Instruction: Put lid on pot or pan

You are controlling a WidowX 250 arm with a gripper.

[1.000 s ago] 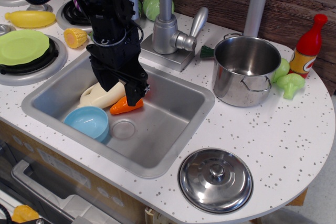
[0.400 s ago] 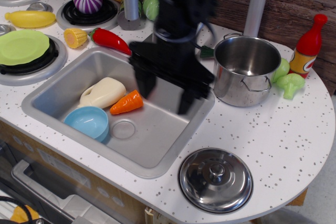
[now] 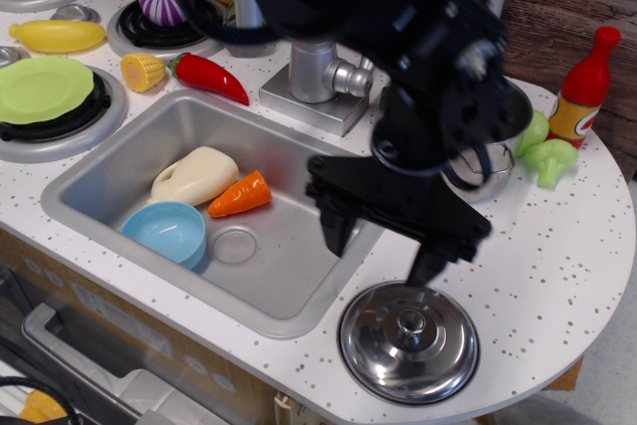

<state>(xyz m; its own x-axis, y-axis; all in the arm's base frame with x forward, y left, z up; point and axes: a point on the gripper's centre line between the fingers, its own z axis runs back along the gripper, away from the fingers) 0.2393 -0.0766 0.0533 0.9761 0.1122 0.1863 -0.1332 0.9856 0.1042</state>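
The black gripper [image 3: 383, 246] hangs over the right end of the sink [image 3: 119, 161], its two fingers spread wide apart and pointing down with nothing between them; one finger sits over the sink's right rim, the other just above the far edge of the lid [image 3: 408, 342]. The lid lies flat on the speckled white worktop [image 3: 557, 276] near the front edge, knob up, just beside the sink's front right corner. The pot [image 3: 488, 161] stands upright on the worktop behind the arm, which covers most of it, so only part of its wall and one wire handle show. To the right of the pot are a green vegetable [image 3: 550, 159] and a red bottle [image 3: 584, 88]. Inside the sink lie a blue bowl [image 3: 166, 231], an orange carrot [image 3: 240, 195] and a cream bottle [image 3: 194, 174] on its side. Behind the sink stands the tap [image 3: 320, 82]. On the left, a green plate [image 3: 42, 88] rests on a burner, with a corn piece [image 3: 142, 71], a red pepper [image 3: 209, 77] and a yellow banana [image 3: 55, 36] nearby.
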